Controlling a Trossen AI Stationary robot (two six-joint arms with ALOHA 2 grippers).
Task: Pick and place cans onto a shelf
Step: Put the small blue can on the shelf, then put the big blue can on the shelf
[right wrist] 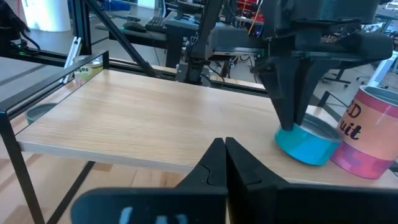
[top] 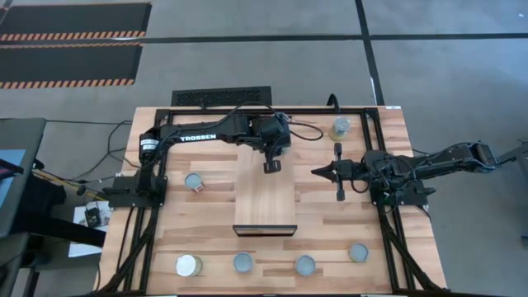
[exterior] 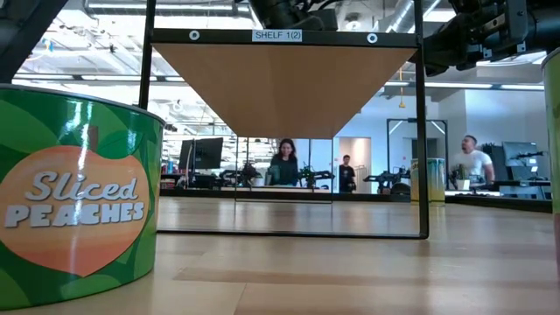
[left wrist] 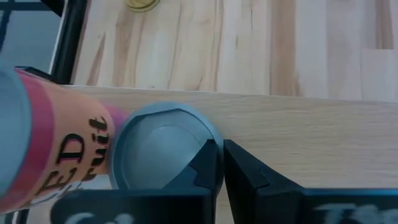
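Wooden shelf [right wrist: 143, 124]: my left gripper [right wrist: 292, 121], fingers together, pins blue can [right wrist: 308, 144] at three o'clock; open squarely, lift straight.

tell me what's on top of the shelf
Two cans at its far end: a blue tin under the left hand, a pink can beside it. From above, the arm hides both.

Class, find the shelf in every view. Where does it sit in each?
High view: the shelf, table centre.
Low view: overhead, underside showing.
Left wrist view: pale board beyond the jaws.
Right wrist view: broad board beyond the jaws.
Shared landmark: left gripper over one end.
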